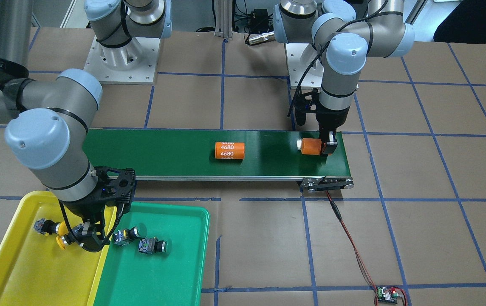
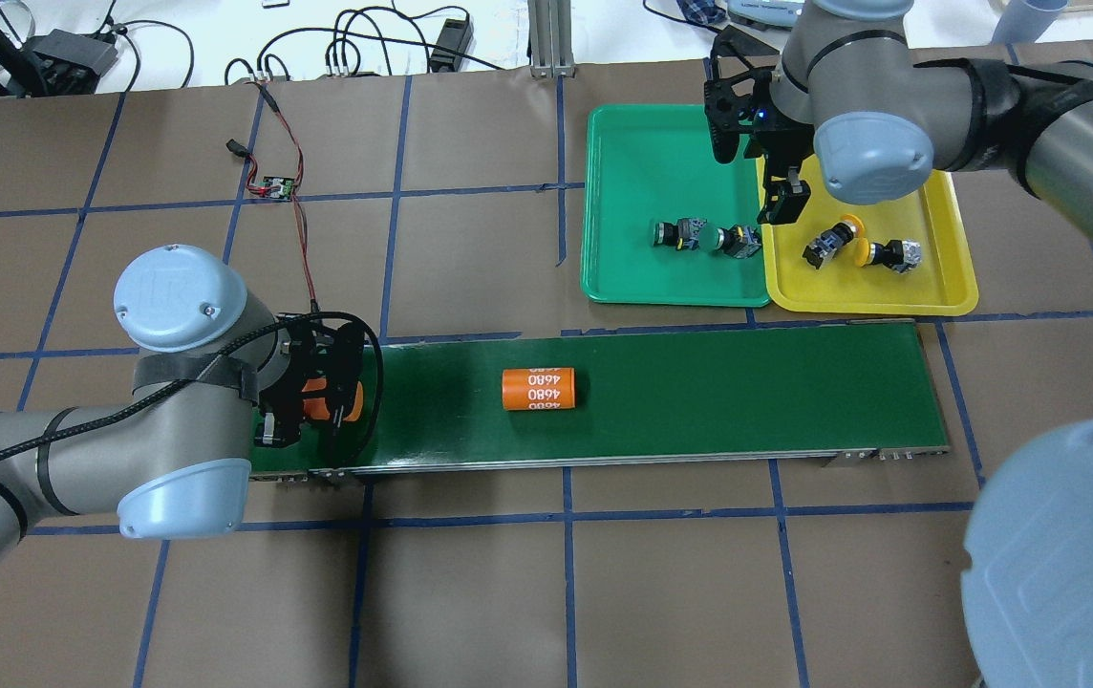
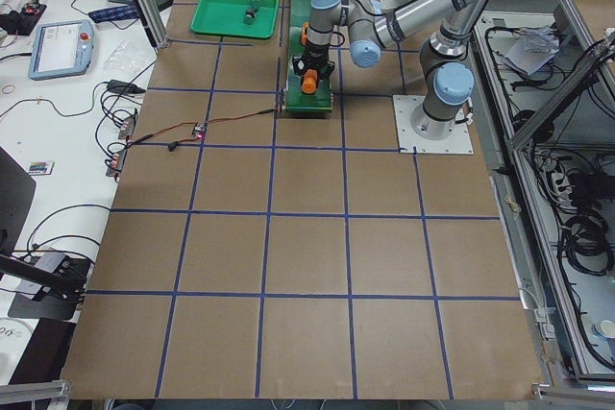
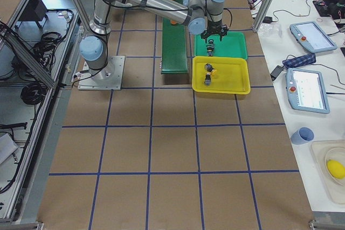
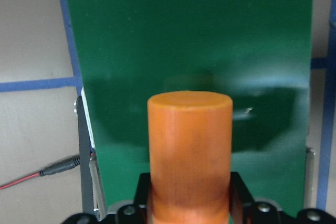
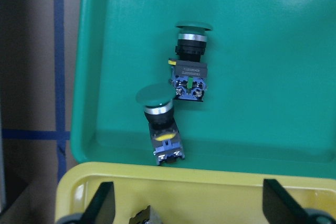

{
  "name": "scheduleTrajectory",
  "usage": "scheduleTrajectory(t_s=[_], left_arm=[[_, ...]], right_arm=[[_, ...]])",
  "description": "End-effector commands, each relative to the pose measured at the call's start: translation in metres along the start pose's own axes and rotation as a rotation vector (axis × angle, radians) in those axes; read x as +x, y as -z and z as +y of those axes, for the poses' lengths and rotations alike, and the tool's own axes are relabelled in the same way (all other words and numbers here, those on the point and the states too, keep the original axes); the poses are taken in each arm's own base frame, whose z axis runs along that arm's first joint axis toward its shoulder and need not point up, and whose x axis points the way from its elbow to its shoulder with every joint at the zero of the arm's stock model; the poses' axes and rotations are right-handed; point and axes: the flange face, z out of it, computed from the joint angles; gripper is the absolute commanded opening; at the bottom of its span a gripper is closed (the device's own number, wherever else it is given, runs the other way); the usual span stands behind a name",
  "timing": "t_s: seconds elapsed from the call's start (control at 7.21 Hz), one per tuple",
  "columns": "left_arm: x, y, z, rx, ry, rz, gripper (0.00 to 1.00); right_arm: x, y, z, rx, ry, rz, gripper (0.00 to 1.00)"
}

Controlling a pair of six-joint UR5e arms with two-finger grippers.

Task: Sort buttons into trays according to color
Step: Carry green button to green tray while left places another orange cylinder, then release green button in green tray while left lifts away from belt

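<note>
Plainly the buttons are sorted as they lie: two green-capped ones point(image 6: 190, 59) point(image 6: 159, 121) rest on their sides in the green tray point(image 6: 252, 19) just ahead of my right gripper point(image 2: 784, 203), close together, and two yellow-capped ones point(image 2: 833, 241) point(image 2: 891, 253) lie in the yellow tray point(image 2: 871, 291) under and just beside that gripper. I judge them light and rigid, hard plastic with a metal collar, unlikely to crush but easy to knock rolling on the domed cap. The cap looks smooth and rounded, so I would not pinch there. The blocky switch body has flat opposing faces, and closing across those should hold without slipping. My right fingers point(image 6: 105, 205) are spread wide and carry nothing; a scrap of a button shows at the bottom edge of my right wrist view between them, too little to tell which one. Well away from that hand, my left gripper point(image 2: 312, 401) is clamped around an orange cylinder point(image 5: 190, 145) at the end of the conveyor belt point(image 5: 184, 24). A second orange cylinder point(image 2: 538, 389) lies midway along the belt between my two hands.
</note>
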Motion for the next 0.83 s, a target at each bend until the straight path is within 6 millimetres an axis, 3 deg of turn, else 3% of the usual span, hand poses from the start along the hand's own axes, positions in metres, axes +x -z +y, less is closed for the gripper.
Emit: scheduleTrajectory(t_s=[0.0,0.14,0.28,0.42,0.55,0.69], left_arm=[[0.010,-0.014,-0.005,0.009,0.060,0.035,0.00],[0.013,-0.019,-0.006,0.008,0.071,0.049,0.65],[0.015,-0.027,-0.007,0.010,0.074,0.070,1.00],[0.011,-0.020,-0.006,0.011,0.075,0.048,1.00],[0.001,0.001,-0.002,0.021,0.065,-0.003,1.00],[-0.013,0.022,-0.002,0.054,0.066,-0.043,1.00]], right_arm=[[-0.036,0.070,-0.002,0.003,-0.006,-0.053,1.00],[-0.059,0.110,-0.002,0.004,-0.013,-0.070,1.00],[-0.084,0.146,-0.002,0.001,-0.020,-0.082,1.00],[-0.110,0.190,-0.001,-0.017,-0.033,-0.045,1.00],[-0.128,0.213,-0.002,-0.031,-0.055,-0.032,1.00],[-0.128,0.216,-0.004,-0.024,-0.248,-0.024,1.00]])
